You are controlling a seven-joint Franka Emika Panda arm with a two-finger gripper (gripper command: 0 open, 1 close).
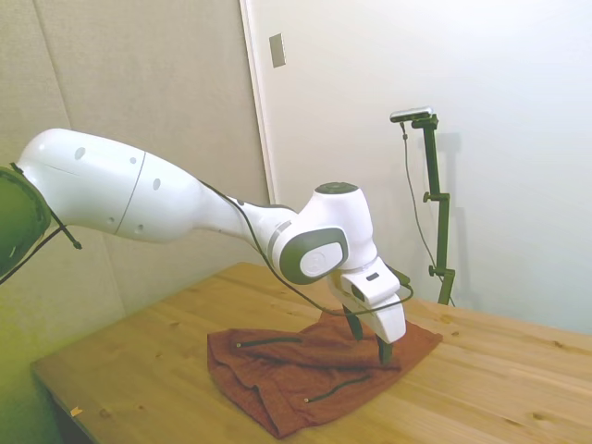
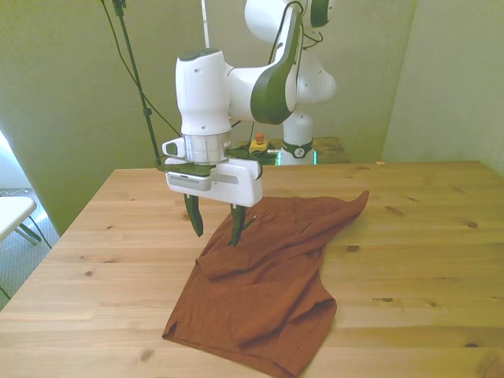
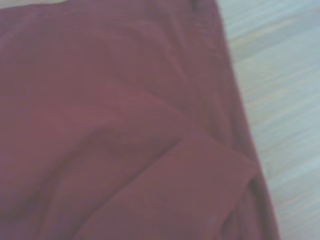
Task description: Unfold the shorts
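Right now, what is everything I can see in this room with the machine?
shorts: one, rust-orange, lying rumpled on the table, partly folded over, dark zip pockets showing in the side view.
table: one, light wood, under everything.
wall plate: one, grey, high on the wall in the side view.
small red and yellow thing: one, behind the table's far edge near the robot's base; too small to tell what it is.
arm: one, white with grey joints, reaching over the shorts.
gripper: one, dark fingers open, tips down at the shorts' edge.

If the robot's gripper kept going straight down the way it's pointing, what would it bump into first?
Probably the shorts. The open gripper points down over their edge; one finger may meet the wooden table instead, since depth is unclear.
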